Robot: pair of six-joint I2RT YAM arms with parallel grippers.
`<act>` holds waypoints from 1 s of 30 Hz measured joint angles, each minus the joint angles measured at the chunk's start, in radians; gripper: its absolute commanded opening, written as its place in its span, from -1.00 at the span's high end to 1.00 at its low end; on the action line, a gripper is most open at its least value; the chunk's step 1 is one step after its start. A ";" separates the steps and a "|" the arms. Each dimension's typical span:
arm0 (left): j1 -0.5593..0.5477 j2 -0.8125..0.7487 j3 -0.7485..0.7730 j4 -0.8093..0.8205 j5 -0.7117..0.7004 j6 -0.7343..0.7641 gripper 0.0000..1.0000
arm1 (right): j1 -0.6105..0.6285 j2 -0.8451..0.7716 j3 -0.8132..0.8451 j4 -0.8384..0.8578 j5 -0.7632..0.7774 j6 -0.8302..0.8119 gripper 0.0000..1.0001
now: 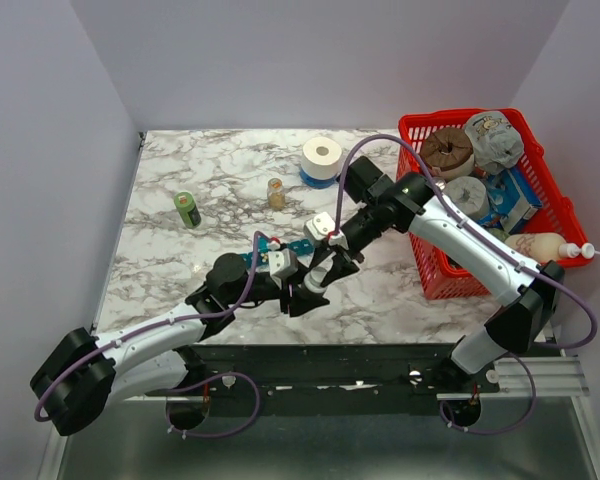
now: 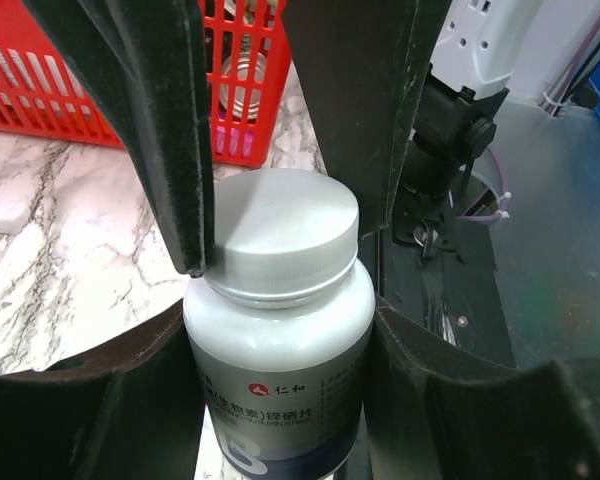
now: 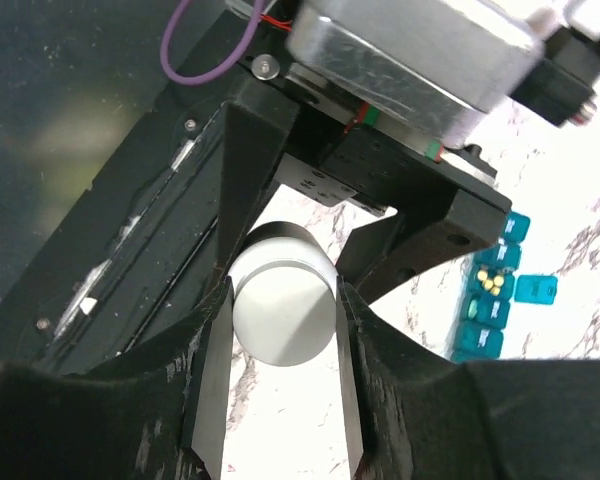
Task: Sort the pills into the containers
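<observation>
My left gripper [image 1: 298, 295] is shut on the body of a white-capped pill bottle [image 2: 280, 340], holding it upright well above the marble near the table's front edge. My right gripper [image 1: 320, 280] comes from above and is shut on the bottle's white cap [image 3: 283, 320]; its dark fingers [image 2: 170, 130] flank the cap [image 2: 285, 230]. The teal pill organizer [image 1: 298, 244] lies just behind the grippers. In the right wrist view the organizer [image 3: 480, 335] has one lid open and several yellowish pills [image 3: 492, 282] in one compartment.
A red mesh basket [image 1: 550, 190] full of items stands at the right, with a squeeze bottle [image 1: 540, 246] in it. A white tape roll [image 1: 322, 157], a small amber jar [image 1: 276, 192] and a green can [image 1: 187, 209] stand farther back.
</observation>
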 measured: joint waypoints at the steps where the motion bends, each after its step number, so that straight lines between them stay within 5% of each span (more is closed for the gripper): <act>1: 0.000 -0.002 0.000 -0.001 -0.007 0.000 1.00 | 0.000 0.000 0.000 0.018 0.008 0.039 0.28; 4: 0.003 -0.021 -0.008 -0.008 -0.085 0.009 1.00 | 0.000 0.001 0.000 0.098 0.053 0.215 0.60; 8: 0.000 -0.043 -0.026 -0.021 -0.282 0.035 1.00 | 0.000 0.023 -0.005 0.258 0.174 0.536 0.60; 14: -0.021 0.011 -0.030 -0.059 -0.521 0.081 1.00 | -0.003 0.023 -0.128 0.502 0.340 0.867 -0.14; 18: -0.020 0.028 -0.030 0.010 -0.535 0.084 1.00 | -0.018 0.026 -0.110 0.480 0.330 0.900 -0.97; 24: -0.008 -0.039 -0.050 0.069 -0.429 0.088 1.00 | -0.074 0.011 0.024 0.389 0.236 0.799 -0.99; 30: -0.001 -0.084 -0.062 0.061 -0.264 0.070 1.00 | -0.092 -0.080 0.042 0.229 0.078 0.437 -0.99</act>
